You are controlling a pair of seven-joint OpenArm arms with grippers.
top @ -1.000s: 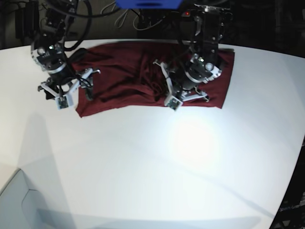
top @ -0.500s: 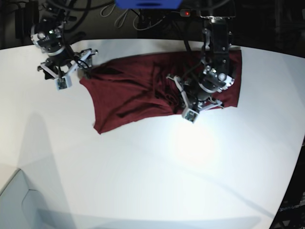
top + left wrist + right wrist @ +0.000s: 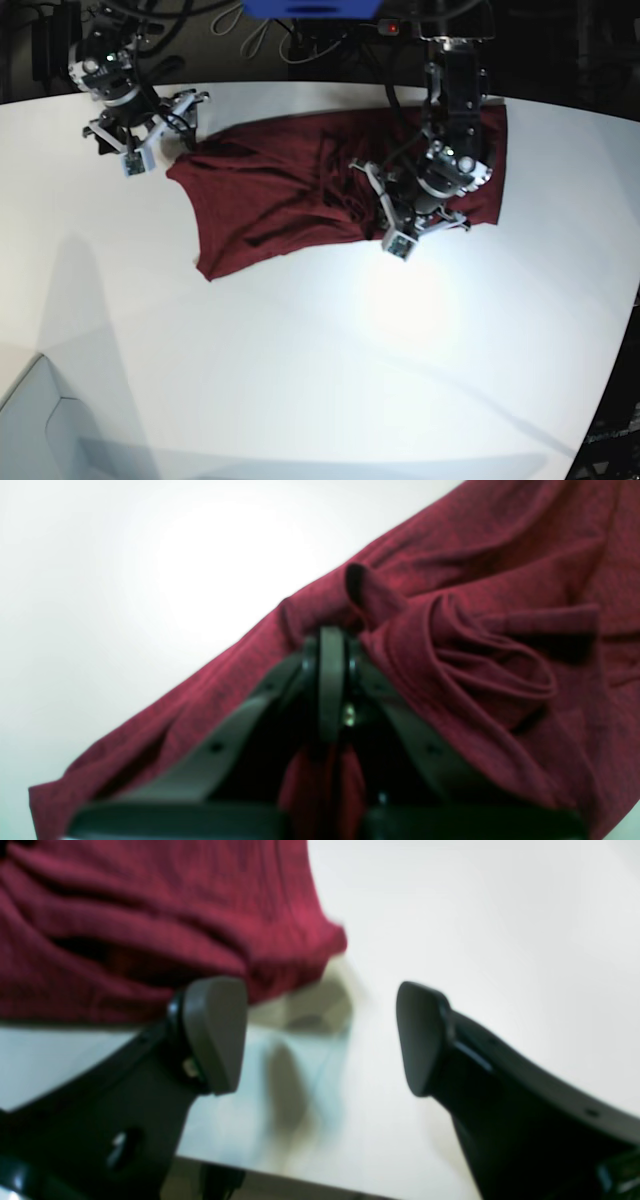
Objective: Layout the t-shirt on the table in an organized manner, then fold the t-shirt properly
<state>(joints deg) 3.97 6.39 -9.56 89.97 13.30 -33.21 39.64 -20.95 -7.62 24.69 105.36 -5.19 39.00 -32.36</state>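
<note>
The dark maroon t-shirt (image 3: 290, 185) lies rumpled across the back of the white table (image 3: 300, 350), with one corner reaching toward the front left. My left gripper (image 3: 395, 215) sits on the shirt's front edge at the right. In the left wrist view the left gripper (image 3: 331, 635) is shut on a bunched fold of the t-shirt (image 3: 475, 630). My right gripper (image 3: 150, 135) hovers just off the shirt's back-left corner. In the right wrist view the right gripper (image 3: 320, 1035) stands open over bare table (image 3: 475, 915), with the t-shirt (image 3: 150, 915) beside its left pad (image 3: 215, 1035).
Dark equipment and cables line the back edge, with a blue object (image 3: 310, 8) at top centre. The table's curved edge (image 3: 620, 340) runs down the right side. A pale surface (image 3: 40, 420) shows at the bottom left.
Over the last second the shirt was dragged rightward by my shut left gripper. My right gripper left the shirt's left edge and moved to the back left, staying open.
</note>
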